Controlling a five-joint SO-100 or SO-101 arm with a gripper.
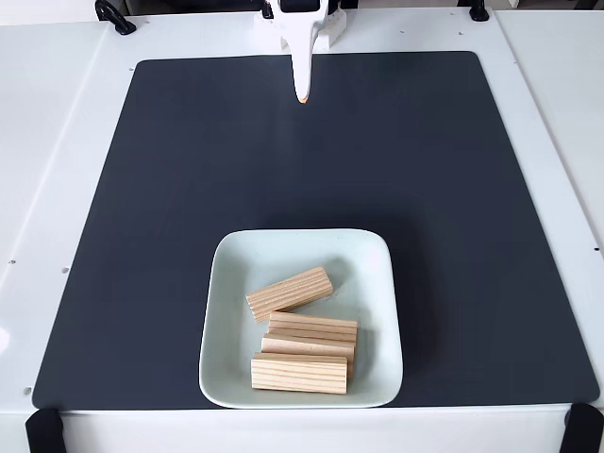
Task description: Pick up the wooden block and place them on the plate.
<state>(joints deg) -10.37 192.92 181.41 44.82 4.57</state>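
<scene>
I count 4 wooden blocks point(290, 293) lying in the plate point(377, 283), 3 stacked close, 1 angled above. They look light, stiff, easy to pinch across the narrow sides. My gripper point(301, 97) hangs well apart, jaws together, holding nothing.

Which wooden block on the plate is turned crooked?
The top wooden block, nearest the gripper, lies slanted on the plate; the others below it lie straight and stacked close.
</scene>
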